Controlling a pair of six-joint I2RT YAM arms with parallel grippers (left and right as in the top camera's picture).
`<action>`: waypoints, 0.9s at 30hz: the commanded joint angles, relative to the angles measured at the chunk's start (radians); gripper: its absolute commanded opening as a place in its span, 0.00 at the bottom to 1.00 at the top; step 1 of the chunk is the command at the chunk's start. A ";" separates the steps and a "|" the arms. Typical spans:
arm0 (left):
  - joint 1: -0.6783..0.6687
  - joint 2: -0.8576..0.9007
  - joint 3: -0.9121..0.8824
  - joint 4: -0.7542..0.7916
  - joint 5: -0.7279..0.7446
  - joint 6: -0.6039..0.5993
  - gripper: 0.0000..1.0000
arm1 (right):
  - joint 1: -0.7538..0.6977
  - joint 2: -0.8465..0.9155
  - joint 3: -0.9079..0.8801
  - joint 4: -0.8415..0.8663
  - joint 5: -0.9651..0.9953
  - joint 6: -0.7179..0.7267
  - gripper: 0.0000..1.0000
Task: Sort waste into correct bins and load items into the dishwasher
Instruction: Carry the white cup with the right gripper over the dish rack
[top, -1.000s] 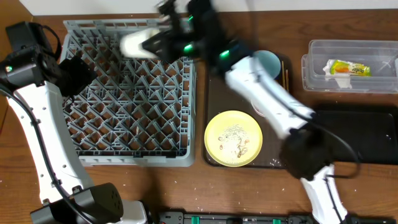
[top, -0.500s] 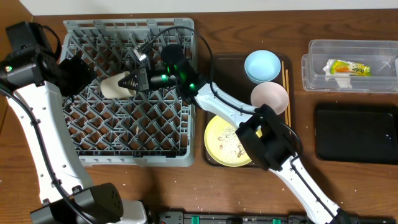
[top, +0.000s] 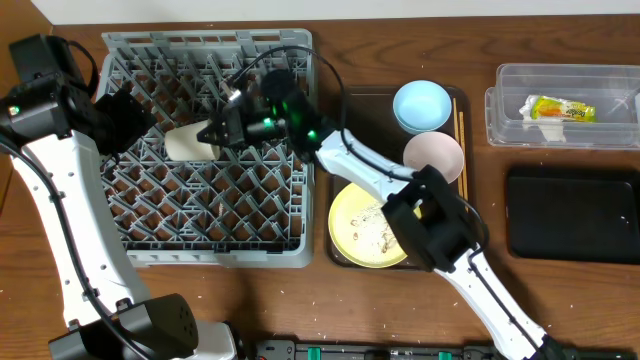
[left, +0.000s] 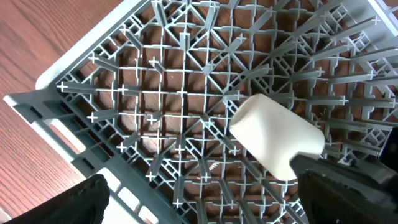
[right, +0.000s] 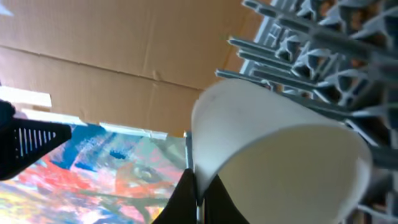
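Observation:
My right gripper (top: 222, 131) is shut on the rim of the small white cup (top: 186, 144), which lies on its side among the pegs of the grey dish rack (top: 215, 252). The cup shows in the left wrist view (left: 277, 135) and in the right wrist view (right: 280, 149), pinched between the fingers (right: 198, 193). My left gripper (top: 122, 120) is open and empty over the rack's left side, its fingers (left: 205, 199) wide apart. A pale yellow plate (top: 352, 216) with crumbs, a light blue bowl (top: 421, 104), a white bowl (top: 433, 154) and chopsticks (top: 460, 130) sit on the brown tray.
A clear tub (top: 510, 128) at the right holds a yellow-green snack packet (top: 560, 110). A black tray-like bin (top: 570, 214) lies in front of it. The brown serving tray (top: 355, 110) sits right of the rack.
My right gripper carried the cup from above the rack's back edge down and left into the rack, where it now lies among the pegs. The left arm has not moved.

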 joint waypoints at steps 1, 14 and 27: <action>0.003 0.003 0.008 -0.001 -0.008 -0.009 0.98 | -0.034 0.003 -0.016 -0.150 0.040 -0.078 0.01; 0.003 0.003 0.008 -0.001 -0.008 -0.009 0.98 | -0.100 -0.320 -0.016 -0.794 0.373 -0.462 0.38; 0.003 0.003 0.008 -0.001 -0.008 -0.009 0.98 | -0.111 -0.567 -0.016 -1.034 0.674 -0.618 0.62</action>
